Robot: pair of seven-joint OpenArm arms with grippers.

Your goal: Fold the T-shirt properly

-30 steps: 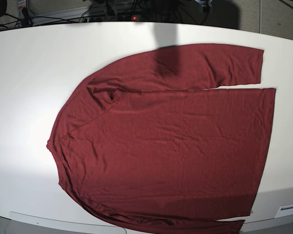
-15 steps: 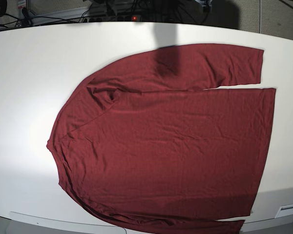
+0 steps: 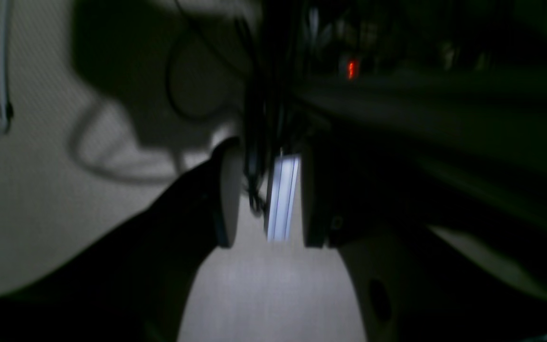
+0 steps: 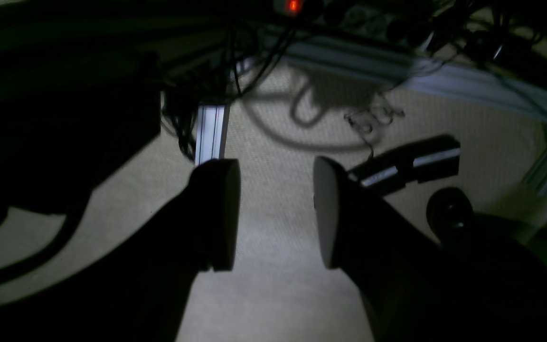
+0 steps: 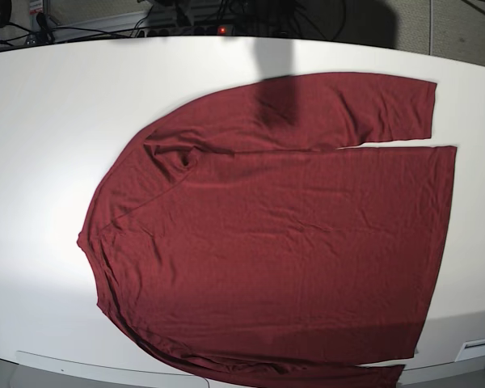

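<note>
Your left gripper (image 3: 266, 194) sits mid-frame in its dim, blurred wrist view, its jaws apart with a narrow gap and nothing between them; through the gap you see a pale metal rail (image 3: 282, 197) and, beyond it, dark cables (image 3: 259, 95) and a small red light (image 3: 352, 69) at the upper centre. Your right gripper (image 4: 276, 213) is likewise mid-frame in its own view, jaws parted a little wider and empty, hanging over beige carpet (image 4: 273, 294). Above it lie a tangle of wires (image 4: 373, 116), another red light (image 4: 293, 5) at the top edge, and a black bar-shaped object (image 4: 406, 164) to the right.

Only the tip of one gripper appears in the base view. There the T-shirt (image 5: 283, 242) lies flat on the white table (image 5: 48, 121), filling the centre and right of the frame. Its long axis runs left to right: the neck and shoulders curve toward the left, the straight hem stands along the right edge. One sleeve stretches along the top toward the upper right, lying just above the body; the other runs along the bottom edge, partly cut off. A shadow crosses the upper sleeve.
</note>
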